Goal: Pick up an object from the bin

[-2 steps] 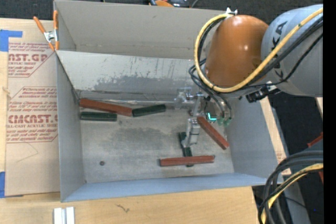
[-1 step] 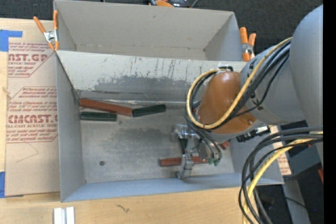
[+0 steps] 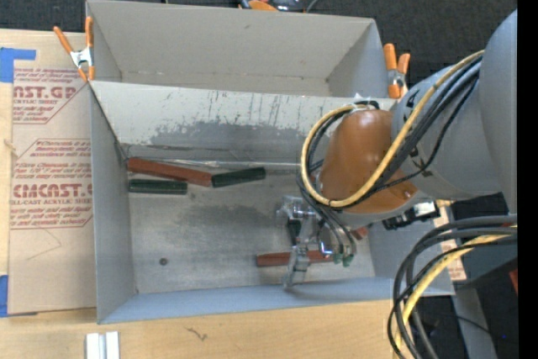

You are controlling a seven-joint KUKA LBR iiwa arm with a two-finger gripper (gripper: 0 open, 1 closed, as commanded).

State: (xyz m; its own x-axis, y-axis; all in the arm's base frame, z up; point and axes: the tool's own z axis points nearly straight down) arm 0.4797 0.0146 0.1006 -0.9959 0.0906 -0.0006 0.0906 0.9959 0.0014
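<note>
My gripper is low in the bin's front right part, under the arm's orange cover. It stands right over a short red-brown bar that lies flat on the floor near the front wall. The bar's left end sticks out to the left of the gripper, and its right part runs under the gripper body. From this angle I cannot make out whether the gripper touches or holds the bar.
Along the back left of the floor lie a long red-brown bar, a dark green bar at its right end and another dark green bar just in front. The arm and its cables cover the bin's right side.
</note>
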